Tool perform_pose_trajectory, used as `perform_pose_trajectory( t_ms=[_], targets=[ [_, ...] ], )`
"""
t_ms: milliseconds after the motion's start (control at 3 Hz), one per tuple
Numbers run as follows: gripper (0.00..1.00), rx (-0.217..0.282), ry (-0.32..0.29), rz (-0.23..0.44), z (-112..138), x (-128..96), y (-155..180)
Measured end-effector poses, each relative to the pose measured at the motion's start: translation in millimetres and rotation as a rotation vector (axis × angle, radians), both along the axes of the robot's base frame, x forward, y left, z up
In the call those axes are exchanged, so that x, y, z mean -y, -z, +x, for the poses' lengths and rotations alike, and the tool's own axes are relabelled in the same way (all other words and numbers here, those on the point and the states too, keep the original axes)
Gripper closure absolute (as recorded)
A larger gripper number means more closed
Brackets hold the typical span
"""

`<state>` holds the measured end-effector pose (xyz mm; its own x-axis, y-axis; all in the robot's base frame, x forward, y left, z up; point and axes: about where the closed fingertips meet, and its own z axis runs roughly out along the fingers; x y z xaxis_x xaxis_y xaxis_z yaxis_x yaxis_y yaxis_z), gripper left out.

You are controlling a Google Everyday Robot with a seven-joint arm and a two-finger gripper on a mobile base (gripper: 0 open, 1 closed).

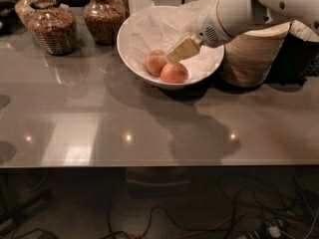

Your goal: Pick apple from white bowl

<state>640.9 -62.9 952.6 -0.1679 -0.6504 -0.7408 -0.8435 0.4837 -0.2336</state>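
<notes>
The white bowl (130, 54) stands on the grey table (149, 118) at the back centre, lined with crumpled white paper. Two apples lie in it: the orange-red apple (174, 73) at the front, and a paler apple with tan patches (155, 62) to its left. My gripper (172, 56) comes in from the upper right on a white arm. Its beige fingers (183, 49) hang over the bowl, just above and between the two apples. It holds nothing that I can see.
A stack of beige disposable bowls (249, 59) stands right of the white bowl, under my arm. Glass jars of brown grain (52, 26) (103, 15) stand at the back left. A dark object (299, 54) sits at the far right. Cables lie on the floor below the table.
</notes>
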Motion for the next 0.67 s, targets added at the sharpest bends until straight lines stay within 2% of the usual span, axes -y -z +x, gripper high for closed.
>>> perform_pose_trajectory(
  t_ms=[667],
  targets=[
    [0.28,-0.07,-0.008,-0.001,-8,-15,35]
  ],
)
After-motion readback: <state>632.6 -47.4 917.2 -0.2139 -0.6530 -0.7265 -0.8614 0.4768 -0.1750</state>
